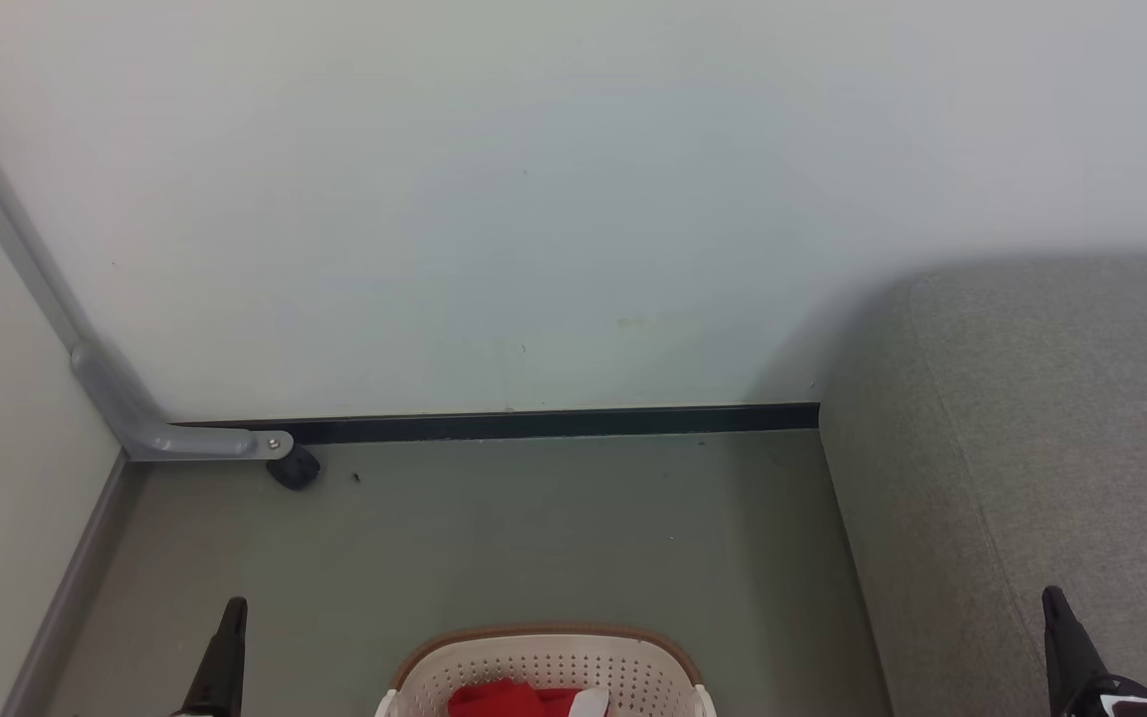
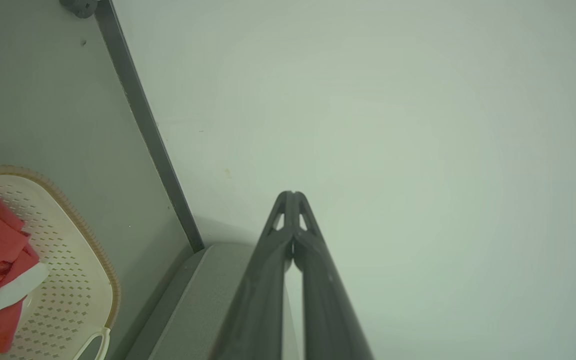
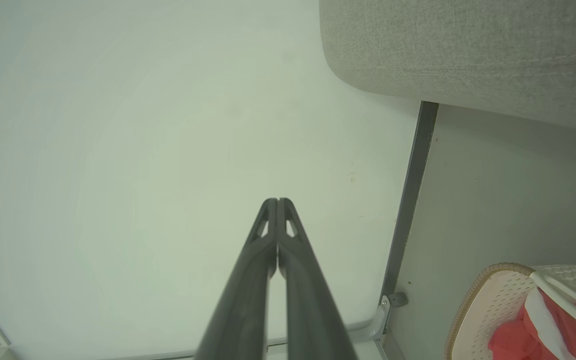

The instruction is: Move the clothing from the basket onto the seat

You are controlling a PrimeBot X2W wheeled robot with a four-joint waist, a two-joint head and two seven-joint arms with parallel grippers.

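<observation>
I see bare floor between the basket and the wall, room enough to pass. The basket stands open-topped over the clothing. The sofa walls off my right; a grey bracket crowds the left corner.

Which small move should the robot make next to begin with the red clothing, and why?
Probably lower the left pincer toward the basket, opening it on the way. It and the right pincer are both shut, pointing at the wall, and the red clothing lies untouched in the basket. The left one looks nearer to the basket.
</observation>
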